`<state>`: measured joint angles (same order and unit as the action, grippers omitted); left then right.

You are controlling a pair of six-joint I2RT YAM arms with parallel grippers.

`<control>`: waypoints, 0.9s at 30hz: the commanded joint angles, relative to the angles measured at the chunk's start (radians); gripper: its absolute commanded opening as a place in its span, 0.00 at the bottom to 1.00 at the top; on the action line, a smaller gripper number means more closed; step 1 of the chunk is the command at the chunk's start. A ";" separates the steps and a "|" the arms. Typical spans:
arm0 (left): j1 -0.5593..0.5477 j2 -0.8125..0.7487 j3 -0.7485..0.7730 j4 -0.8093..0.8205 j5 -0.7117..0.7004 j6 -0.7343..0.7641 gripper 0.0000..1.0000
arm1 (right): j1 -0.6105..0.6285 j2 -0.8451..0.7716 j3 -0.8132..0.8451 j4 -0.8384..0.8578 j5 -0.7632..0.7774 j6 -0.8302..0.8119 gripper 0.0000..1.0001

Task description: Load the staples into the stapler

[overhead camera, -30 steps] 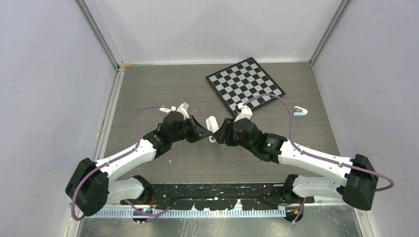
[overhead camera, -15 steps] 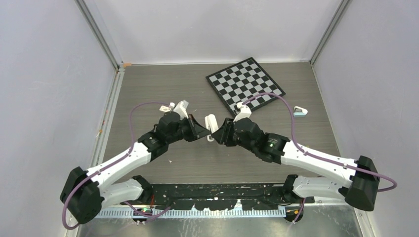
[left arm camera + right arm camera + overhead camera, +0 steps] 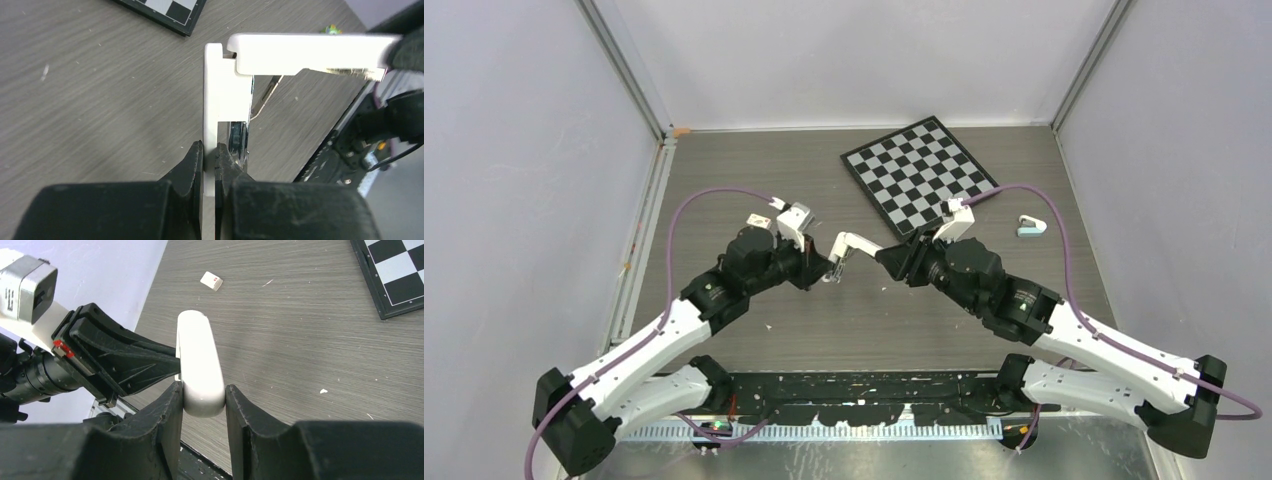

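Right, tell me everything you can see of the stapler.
The stapler is small, white, smooth plastic, hinged open in an L. The left gripper is shut on its base arm, where a shiny metal channel shows; the right gripper clamps its rounded top cover. It hangs between both arms, apparently clear of the table.

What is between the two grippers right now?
The stapler, hinged open: the left gripper clamps one half, the right gripper the other. The top view shows it.
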<state>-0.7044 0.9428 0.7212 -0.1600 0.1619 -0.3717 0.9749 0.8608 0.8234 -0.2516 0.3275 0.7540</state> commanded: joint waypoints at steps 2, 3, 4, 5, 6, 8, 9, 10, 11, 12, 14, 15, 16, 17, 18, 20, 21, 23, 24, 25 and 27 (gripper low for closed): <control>0.020 -0.117 -0.097 0.078 0.037 0.268 0.00 | -0.026 -0.022 0.024 -0.070 0.090 -0.096 0.27; 0.020 -0.131 -0.107 0.076 0.039 0.293 0.00 | -0.026 -0.026 0.023 -0.065 0.086 -0.115 0.27; 0.020 -0.139 -0.110 0.063 0.039 0.320 0.00 | -0.027 -0.031 0.024 -0.060 0.081 -0.137 0.27; 0.020 -0.144 -0.112 0.045 0.040 0.341 0.00 | -0.027 -0.035 0.024 -0.061 0.076 -0.160 0.27; 0.020 -0.147 -0.111 0.029 0.046 0.361 0.00 | -0.029 -0.043 0.024 -0.063 0.074 -0.178 0.27; 0.019 -0.152 -0.116 0.003 0.084 0.417 0.00 | -0.033 -0.056 0.021 -0.064 0.069 -0.199 0.27; 0.019 -0.156 -0.123 -0.002 0.101 0.442 0.00 | -0.037 -0.062 0.019 -0.060 0.061 -0.208 0.27; 0.018 -0.162 -0.131 -0.003 0.117 0.465 0.00 | -0.039 -0.065 0.016 -0.054 0.048 -0.218 0.27; 0.019 -0.166 -0.139 -0.001 0.129 0.487 0.00 | -0.040 -0.065 0.013 -0.047 0.033 -0.230 0.27; 0.018 -0.169 -0.145 0.001 0.140 0.503 0.00 | -0.042 -0.060 0.013 -0.040 0.018 -0.236 0.27; 0.019 -0.168 -0.151 0.007 0.151 0.516 0.00 | -0.046 -0.044 0.020 -0.038 -0.004 -0.249 0.27; 0.018 -0.166 -0.151 0.010 0.155 0.517 0.00 | -0.049 -0.037 0.023 -0.037 -0.010 -0.251 0.27; 0.018 -0.164 -0.151 0.016 0.155 0.513 0.00 | -0.051 -0.029 0.023 -0.033 -0.013 -0.251 0.27; 0.018 -0.162 -0.151 0.020 0.160 0.509 0.00 | -0.051 -0.023 0.022 -0.025 -0.017 -0.251 0.27; 0.018 -0.159 -0.152 0.026 0.165 0.503 0.00 | -0.054 -0.015 0.018 -0.015 -0.023 -0.251 0.27; 0.018 -0.154 -0.151 0.039 0.152 0.476 0.00 | -0.056 0.000 0.020 -0.009 -0.030 -0.245 0.27; 0.018 -0.149 -0.146 0.042 0.130 0.455 0.00 | -0.057 0.005 0.021 -0.009 -0.028 -0.240 0.28; 0.018 -0.141 -0.134 0.039 0.074 0.402 0.00 | -0.058 0.009 0.026 -0.016 -0.005 -0.226 0.33; 0.018 -0.135 -0.127 0.037 0.047 0.380 0.00 | -0.058 0.007 0.026 -0.021 0.011 -0.217 0.37; 0.019 -0.130 -0.118 0.034 0.017 0.334 0.00 | -0.058 0.002 0.026 -0.027 0.029 -0.209 0.44; 0.019 -0.117 -0.103 0.030 -0.019 0.267 0.00 | -0.059 -0.013 0.030 -0.042 0.061 -0.191 0.58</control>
<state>-0.6857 0.8139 0.5797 -0.1146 0.2214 0.0116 0.9398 0.8753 0.8234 -0.3008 0.2420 0.5632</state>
